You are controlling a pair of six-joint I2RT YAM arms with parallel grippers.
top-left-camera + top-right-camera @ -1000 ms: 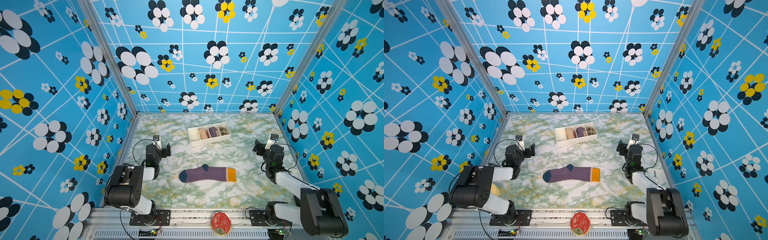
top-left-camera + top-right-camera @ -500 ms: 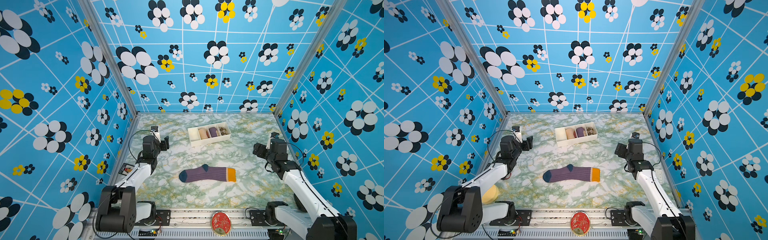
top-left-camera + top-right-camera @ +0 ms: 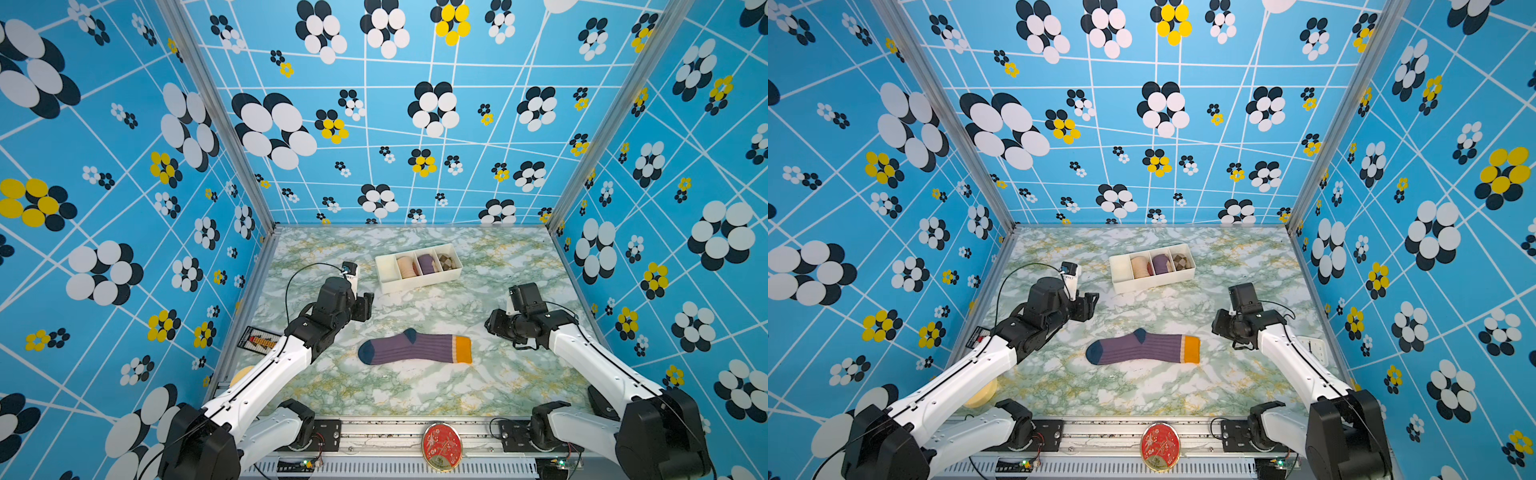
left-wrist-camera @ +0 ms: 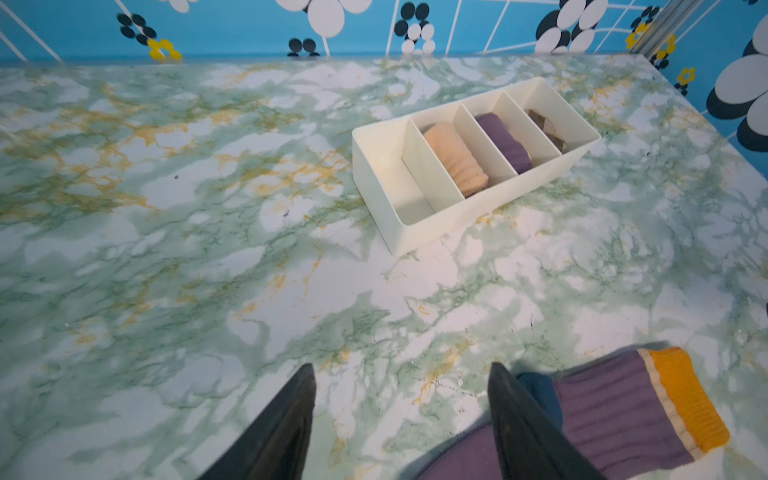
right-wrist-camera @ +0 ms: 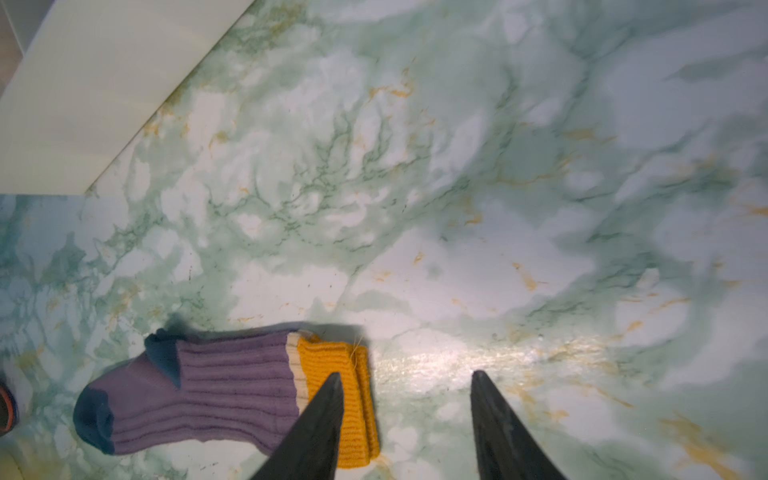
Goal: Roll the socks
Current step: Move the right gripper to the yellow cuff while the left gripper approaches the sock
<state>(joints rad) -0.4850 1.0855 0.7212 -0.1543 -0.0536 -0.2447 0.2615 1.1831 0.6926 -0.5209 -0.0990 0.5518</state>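
Top views both show the socks (image 3: 415, 348) lying flat and unrolled on the green marbled table (image 3: 415, 395), about midway between the two arms, dark teal toe pointing to the left arm's side and orange-yellow cuff to the right arm's side. From where I stand it looks like one flat sock shape; I cannot tell whether a second lies under it. The left gripper (image 3: 365, 305) hangs near the heel, on the far side of the sock and apart from it; in the left wrist view its two dark fingers (image 4: 291, 415) stand spread with bare tabletop and a bit of the sock showing between them, so the pincer is wide and grips nothing. The right gripper (image 3: 492, 326) sits just off the cuff end, also apart from the fabric. In the right wrist view its fingers are parted too, with marble and the cuff's edge showing between them; one finger crosses in front of the orange cuff, but I cannot tell that it touches. Farther back stands a white divided tray (image 3: 419, 283), holding a peach sock roll (image 3: 406, 266), a purple roll (image 3: 426, 263) and a brown checked roll (image 3: 446, 261), each in its own compartment, side by side.
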